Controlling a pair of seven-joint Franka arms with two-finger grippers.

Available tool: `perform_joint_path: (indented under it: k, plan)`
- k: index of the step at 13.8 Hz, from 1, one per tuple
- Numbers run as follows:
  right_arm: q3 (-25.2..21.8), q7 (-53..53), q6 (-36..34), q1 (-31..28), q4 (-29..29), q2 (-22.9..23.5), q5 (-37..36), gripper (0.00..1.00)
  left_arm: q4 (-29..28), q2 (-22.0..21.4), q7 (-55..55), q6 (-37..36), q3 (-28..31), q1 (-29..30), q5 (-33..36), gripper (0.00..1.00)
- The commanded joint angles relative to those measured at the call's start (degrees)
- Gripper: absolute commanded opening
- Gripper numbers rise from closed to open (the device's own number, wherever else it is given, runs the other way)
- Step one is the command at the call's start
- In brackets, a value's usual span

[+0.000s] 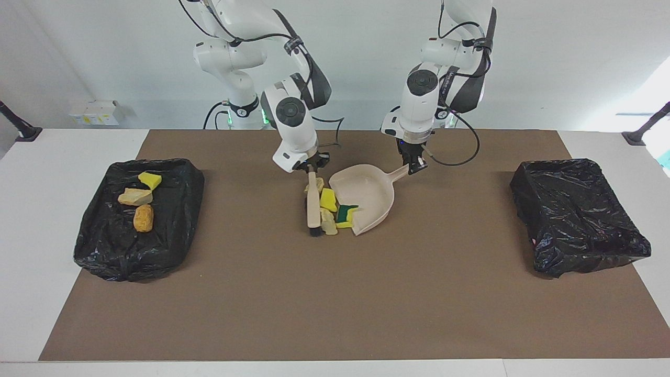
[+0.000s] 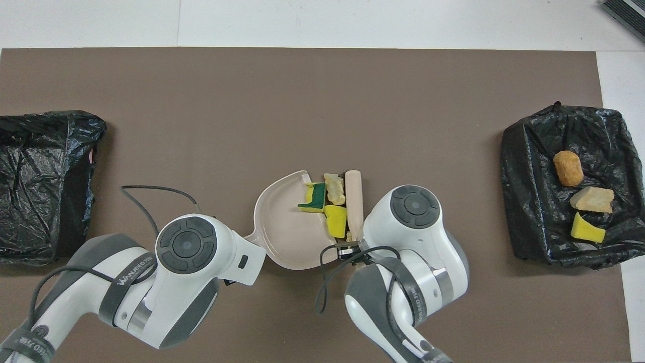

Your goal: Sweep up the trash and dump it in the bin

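Observation:
My right gripper (image 1: 310, 168) is shut on the handle of the beige brush (image 1: 313, 204), whose black bristles press several trash chunks against the mouth of the beige dustpan (image 1: 369, 191). A yellow chunk (image 1: 328, 199) and the green-faced one (image 1: 345, 214) lie at the pan's lip. One tan chunk (image 1: 329, 226) sits beside the bristles, another (image 1: 317, 184) by the brush handle. My left gripper (image 1: 415, 166) is shut on the dustpan's handle. In the overhead view the brush (image 2: 354, 201) lies alongside the pan (image 2: 284, 237), with the green-faced chunk (image 2: 315, 196) on its lip.
A black-lined bin (image 1: 104, 251) at the right arm's end of the table holds a yellow (image 1: 149, 180), a tan (image 1: 135, 197) and an orange chunk (image 1: 143, 218). A second black-lined bin (image 1: 576, 220) stands at the left arm's end. A brown mat (image 1: 335, 303) covers the table.

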Motion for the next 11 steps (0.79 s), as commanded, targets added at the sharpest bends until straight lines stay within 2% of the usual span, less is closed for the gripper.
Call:
perform_joint_path:
  k: [1,5,11]
  plan:
    - [0.12,-2.05,3.32,3.51,3.45,3.39,4.71,0.0,-1.27,-0.61,-1.35,1.33,0.48,-0.24,0.83,0.0]
    - [0.12,-5.59,0.72,3.52,3.63,2.43,7.27,0.0,-1.27,-0.61,-1.52,1.33,0.48,-0.15,0.83,0.0]
    - [-0.67,-3.92,-18.25,-3.67,3.89,-9.86,6.92,0.0,-1.27,-0.7,-3.73,0.99,0.48,-0.15,0.66,0.0]
